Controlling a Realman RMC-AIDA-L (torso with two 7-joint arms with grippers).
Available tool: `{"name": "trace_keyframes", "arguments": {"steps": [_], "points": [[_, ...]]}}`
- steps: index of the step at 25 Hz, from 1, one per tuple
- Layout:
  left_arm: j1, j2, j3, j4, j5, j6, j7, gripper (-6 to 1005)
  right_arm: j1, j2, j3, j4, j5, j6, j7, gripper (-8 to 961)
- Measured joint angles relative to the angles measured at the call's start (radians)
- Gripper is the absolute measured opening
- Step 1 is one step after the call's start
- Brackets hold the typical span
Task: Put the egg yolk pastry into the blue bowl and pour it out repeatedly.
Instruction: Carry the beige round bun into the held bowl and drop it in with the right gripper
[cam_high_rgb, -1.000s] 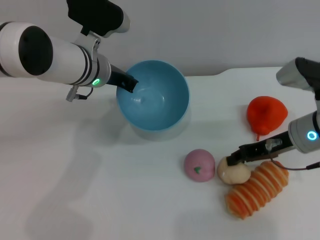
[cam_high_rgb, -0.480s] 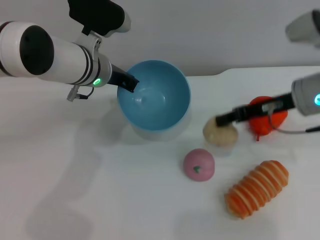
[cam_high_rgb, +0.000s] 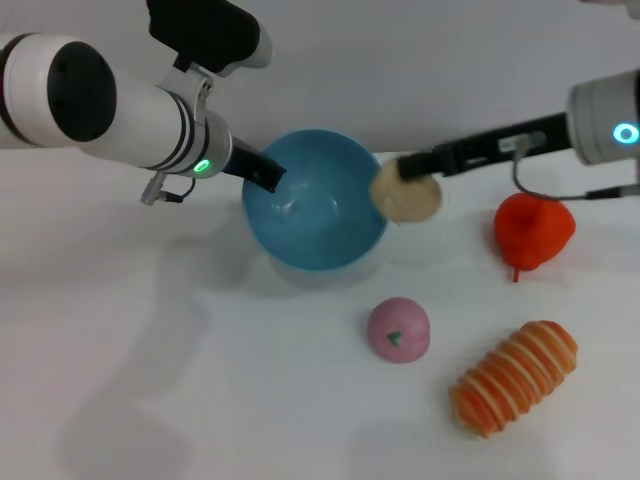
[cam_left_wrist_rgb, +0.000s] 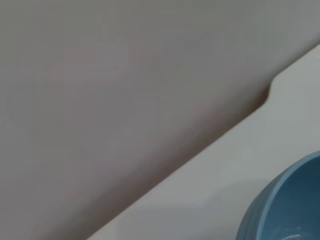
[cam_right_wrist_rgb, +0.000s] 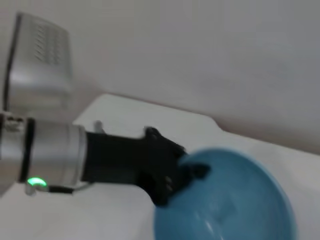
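Observation:
The light-blue bowl stands tilted at the table's back middle. My left gripper is shut on its left rim; the right wrist view shows this grip on the bowl. My right gripper is shut on the cream-beige egg yolk pastry and holds it in the air at the bowl's right rim. A piece of the bowl's outside shows in the left wrist view.
A pink-mauve ball with a green mark lies in front of the bowl. An orange-and-cream ridged bread lies at the front right. A red-orange lump sits at the right. The white table reaches a grey wall behind.
My right gripper lifted the pastry from beside the ridged bread and carried it left and back to the bowl's right rim. The left arm and bowl shifted slightly right.

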Motion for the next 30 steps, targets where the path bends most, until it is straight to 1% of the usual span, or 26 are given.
{"name": "trace_keyframes", "arguments": {"steps": [5, 9, 12, 16, 18, 21, 25, 27, 30], "points": [[-0.005, -0.002, 0.0, -0.007, -0.003, -0.037, -0.001, -1, 0.037, 0.0, -0.004, 0.115, 0.072, 0.063, -0.092, 4], [-0.005, -0.004, 0.007, -0.007, -0.004, -0.037, -0.001, -1, 0.051, 0.0, -0.009, 0.177, 0.099, 0.095, -0.114, 5], [-0.005, -0.004, 0.017, -0.004, -0.004, -0.034, -0.002, -1, 0.052, 0.0, -0.01, 0.198, 0.129, 0.106, -0.13, 4], [-0.002, -0.002, 0.018, -0.007, -0.005, -0.031, -0.002, 0, 0.036, 0.003, -0.009, 0.218, 0.229, 0.132, -0.225, 0], [0.001, -0.001, 0.018, -0.008, -0.005, -0.031, -0.002, 0, 0.032, 0.003, -0.01, 0.246, 0.285, 0.148, -0.279, 49], [0.002, -0.001, 0.019, -0.007, -0.006, -0.03, -0.002, -1, 0.038, 0.002, -0.011, 0.278, 0.295, 0.172, -0.3, 118], [0.001, 0.0, 0.019, -0.011, -0.006, -0.035, -0.002, -1, 0.037, 0.002, -0.012, 0.282, 0.297, 0.198, -0.309, 206], [0.0, 0.003, 0.018, -0.011, -0.004, -0.044, -0.002, -1, 0.026, 0.002, -0.005, 0.271, 0.301, 0.201, -0.313, 250], [-0.006, 0.009, 0.012, -0.015, 0.005, -0.081, -0.002, -1, -0.02, 0.002, 0.013, 0.235, 0.313, 0.206, -0.313, 316]]}}
